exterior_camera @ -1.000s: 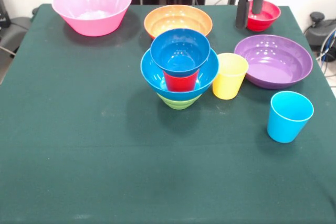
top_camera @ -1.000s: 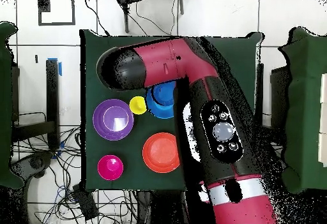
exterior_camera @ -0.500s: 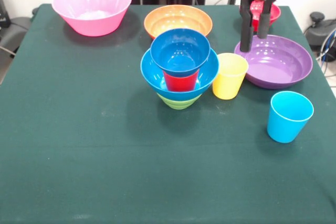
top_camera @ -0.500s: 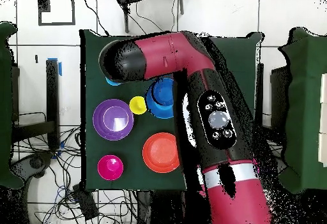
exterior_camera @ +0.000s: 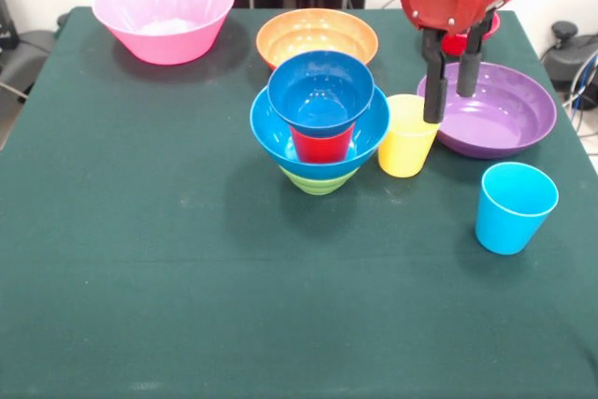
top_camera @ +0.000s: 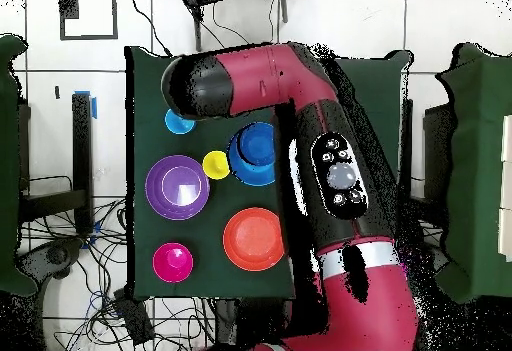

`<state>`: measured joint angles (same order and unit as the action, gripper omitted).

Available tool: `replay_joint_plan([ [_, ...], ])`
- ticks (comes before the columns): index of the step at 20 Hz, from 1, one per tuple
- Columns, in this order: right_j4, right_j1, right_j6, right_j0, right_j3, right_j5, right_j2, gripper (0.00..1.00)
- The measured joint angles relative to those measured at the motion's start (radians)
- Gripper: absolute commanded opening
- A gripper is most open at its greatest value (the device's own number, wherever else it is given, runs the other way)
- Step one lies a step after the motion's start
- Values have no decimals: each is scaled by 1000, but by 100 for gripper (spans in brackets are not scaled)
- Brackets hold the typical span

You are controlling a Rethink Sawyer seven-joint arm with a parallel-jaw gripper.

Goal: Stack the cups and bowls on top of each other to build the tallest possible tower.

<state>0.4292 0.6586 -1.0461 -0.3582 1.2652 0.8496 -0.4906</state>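
Gripper [exterior_camera: 448, 95]: fingers spread, empty, high above the table, in front of the purple bowl.
Sky-blue cup [exterior_camera: 514, 206]: upright, alone, near the table's front right.
Handling: likely light, stiff, slick; pinch one wall at the rim.

The table [exterior_camera: 140, 259] is covered with a dark green cloth. Resting directly on it:

- Pink bowl [exterior_camera: 163, 14], at the far left corner.
- Orange bowl [exterior_camera: 317, 36], by the middle of the far edge.
- Red bowl [exterior_camera: 472, 41], at the far right corner, largely hidden.
- Purple bowl [exterior_camera: 500, 114], wide and shallow, by the right edge.
- Yellow cup [exterior_camera: 407, 135], upright, just beside the purple bowl's left rim.
- Sky-blue cup [exterior_camera: 513, 206], upright, near the right edge, apart from the rest.
- Green bowl [exterior_camera: 318, 180], near the table's centre, upright, carrying a stack.

The near end of the table holds only the cloth.
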Motion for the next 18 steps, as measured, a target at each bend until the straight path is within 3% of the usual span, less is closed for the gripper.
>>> replay_joint_plan([
  [18,-43,-134,-6,23,-75,-85,6,100],
])
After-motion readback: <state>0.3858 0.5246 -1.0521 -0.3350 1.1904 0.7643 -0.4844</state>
